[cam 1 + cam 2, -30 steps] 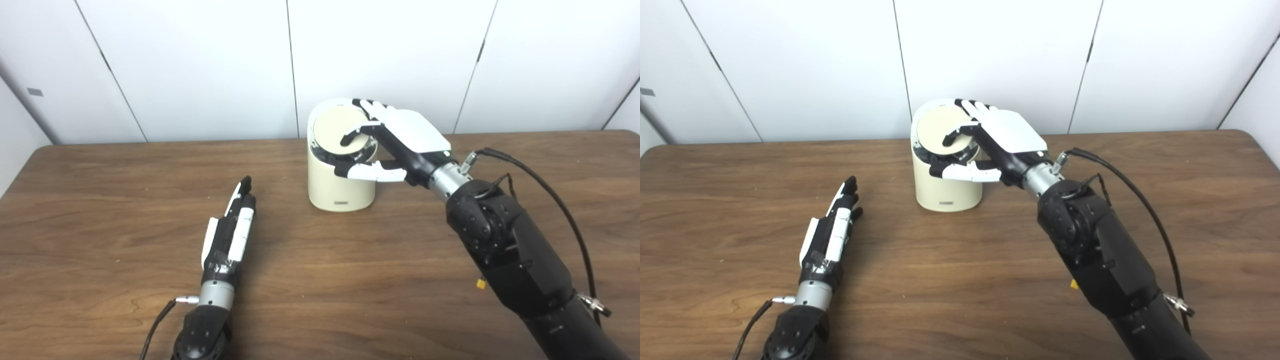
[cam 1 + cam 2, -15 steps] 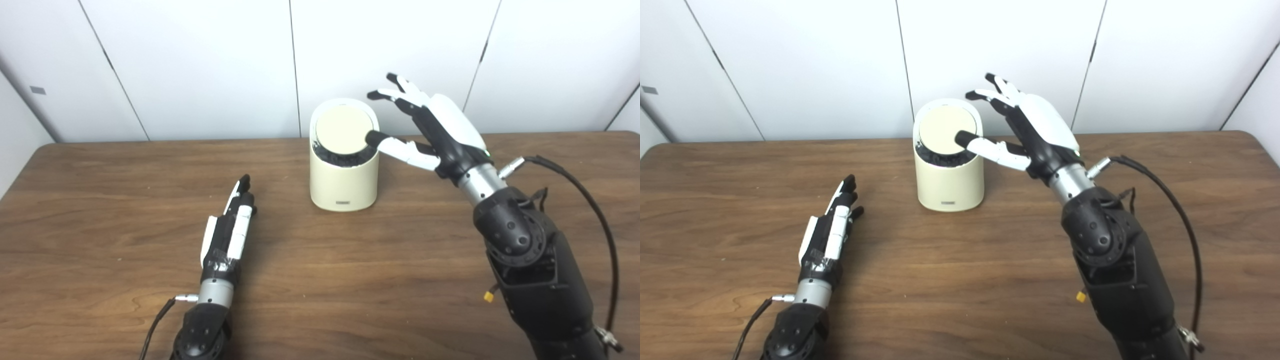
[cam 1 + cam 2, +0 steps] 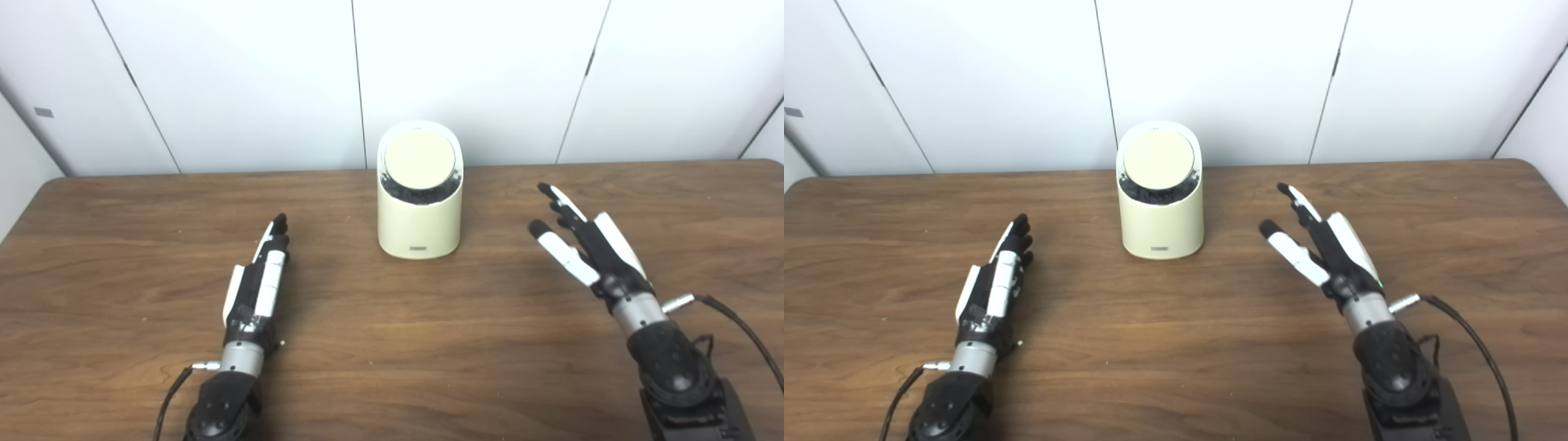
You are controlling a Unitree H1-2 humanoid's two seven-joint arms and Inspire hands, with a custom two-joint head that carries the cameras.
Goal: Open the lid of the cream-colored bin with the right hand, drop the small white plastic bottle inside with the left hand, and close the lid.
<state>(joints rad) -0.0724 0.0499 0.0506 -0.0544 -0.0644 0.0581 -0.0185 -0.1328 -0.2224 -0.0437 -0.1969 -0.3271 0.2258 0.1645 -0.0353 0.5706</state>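
Cream-colored bin (image 3: 419, 211) upright, lid (image 3: 419, 159) closed. Left hand (image 3: 257, 285) left of bin, fingers extended, empty. Right hand (image 3: 585, 245) right of bin, fingers spread, empty.

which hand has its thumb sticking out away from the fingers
The right hand: its white thumb juts out toward the bin, apart from the fingers. The left hand lies flat and narrow, everything held together pointing forward.

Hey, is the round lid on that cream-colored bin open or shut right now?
Shut. The round cream lid sits flat in the top of the cream-colored bin, and neither hand touches it.
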